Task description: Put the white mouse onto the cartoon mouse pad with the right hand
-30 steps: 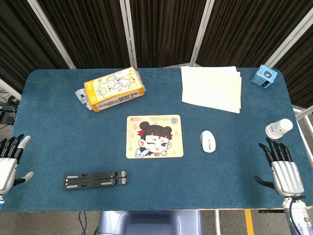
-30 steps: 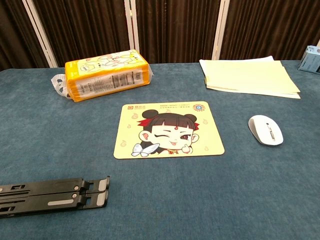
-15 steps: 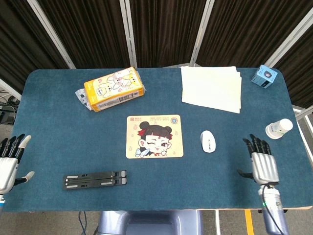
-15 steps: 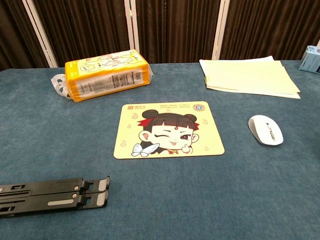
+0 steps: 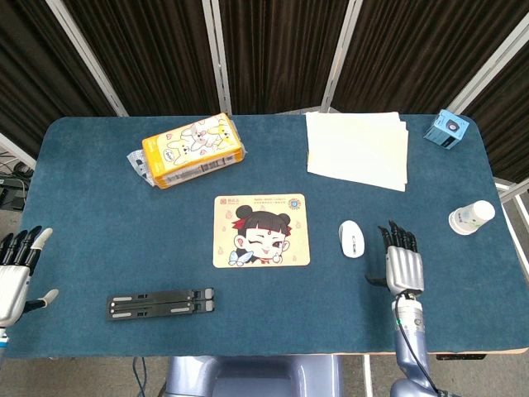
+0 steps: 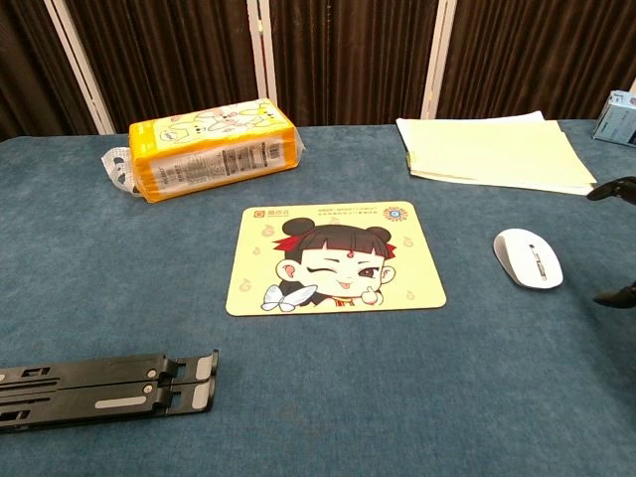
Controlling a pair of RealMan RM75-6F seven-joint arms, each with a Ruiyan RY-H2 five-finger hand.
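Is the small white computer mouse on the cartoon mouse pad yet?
No, the small white computer mouse lies on the blue table, right of the cartoon mouse pad.

white mouse [image 5: 351, 238] flat on the cloth, just right of cartoon mouse pad [image 5: 261, 231], apart

Right hand [image 5: 402, 263] sat over the table [image 5: 99, 207], near its front edge; the mouse [image 5: 351, 238] lay just left of the fingertips, apart from them; the mouse pad [image 5: 261, 231] lay further left, beyond the mouse; a folded stand [image 5: 161, 303] lay far left, nearer the front edge; a paper stack [image 5: 358, 149] lay ahead of the hand; a snack pack [image 5: 188, 150] lay ahead and far left; a bottle [image 5: 471, 217] lay right of the hand; a small box [image 5: 447, 128] sat ahead-right at the far corner; left hand [image 5: 15, 269] hung off the table's left edge.
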